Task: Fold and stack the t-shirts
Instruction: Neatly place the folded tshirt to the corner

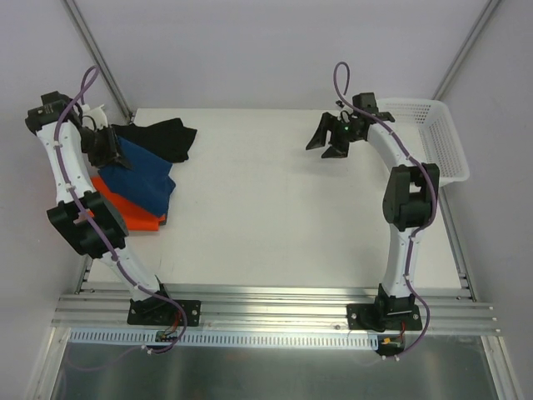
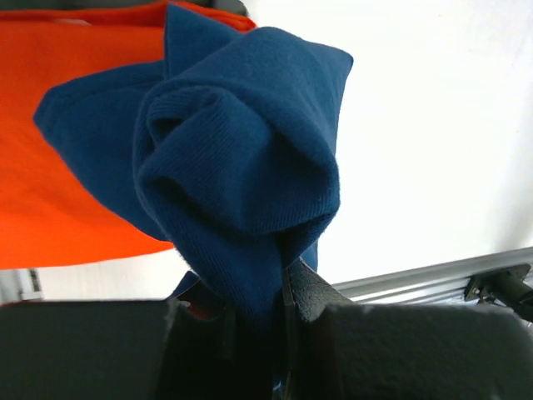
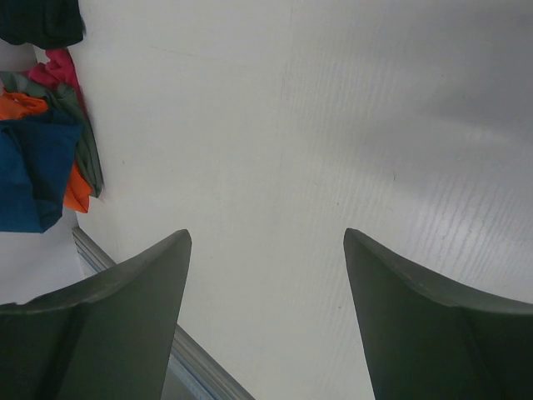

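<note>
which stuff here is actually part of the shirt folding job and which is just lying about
Part of the job:
- navy blue t-shirt, pinched in the left gripper
- orange t-shirt
- black t-shirt
- right gripper, open and empty

Just lying about:
- white basket, at the table's far right edge

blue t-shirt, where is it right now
Top view: far left of the table, the blue t-shirt lies over the orange t-shirt, bunched in the shut left gripper.
</note>
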Robot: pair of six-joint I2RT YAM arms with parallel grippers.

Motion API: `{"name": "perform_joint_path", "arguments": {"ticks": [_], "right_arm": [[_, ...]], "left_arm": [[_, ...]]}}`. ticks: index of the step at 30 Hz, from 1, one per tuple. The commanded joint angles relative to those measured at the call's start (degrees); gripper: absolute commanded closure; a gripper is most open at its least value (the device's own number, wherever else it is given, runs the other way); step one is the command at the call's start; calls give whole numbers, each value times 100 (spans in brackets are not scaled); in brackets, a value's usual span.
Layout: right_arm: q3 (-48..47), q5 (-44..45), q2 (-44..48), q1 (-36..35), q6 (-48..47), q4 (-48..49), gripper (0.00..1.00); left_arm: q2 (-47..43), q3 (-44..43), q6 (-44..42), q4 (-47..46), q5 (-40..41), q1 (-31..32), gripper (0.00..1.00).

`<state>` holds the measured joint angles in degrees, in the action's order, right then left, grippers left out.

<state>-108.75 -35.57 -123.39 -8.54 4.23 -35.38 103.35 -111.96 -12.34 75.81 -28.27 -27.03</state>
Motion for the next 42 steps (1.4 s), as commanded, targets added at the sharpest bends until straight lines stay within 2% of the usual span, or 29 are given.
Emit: {"name": "perform_joint_path", "arguments": {"ticks": [1,4,6,12,22,30,36,37,38,40,42], "right_arm": [[-208,-108,52,-104,25,92,22],[-182,-99,52,-148,8,92,22],[-182,-99,26,-192,-1,84,22],[-217,-90,8,-271,-27,57,22],[-313,-73,-80,-359,-45,22,22],[-314,-134,-115,-403,8,83,22],[-270,-152,-115,-421,25,136,21],[-270,-152,-106,-403,25,136,21],[-270,-152,-97,-412,17,127,21],[-270,-152,-80,-403,-27,110,21],[-252,-143,-53,-403,-62,92,21]], "left_arm": [[272,-780,-374,918,-55,-250,100],[598,-1230,-445,1111,-82,-321,100],[669,-1162,-576,1103,-3,-391,100],[572,-485,-892,1103,216,-558,100],[-43,605,-955,1111,305,-707,100],[159,237,-559,1103,349,-1155,100],[484,34,-392,1102,244,-1165,100],[545,17,-383,1094,252,-1156,86],[615,25,-357,1102,287,-1156,62],[660,60,-305,1102,331,-1164,25],[713,43,-217,1102,375,-1156,15]]}}
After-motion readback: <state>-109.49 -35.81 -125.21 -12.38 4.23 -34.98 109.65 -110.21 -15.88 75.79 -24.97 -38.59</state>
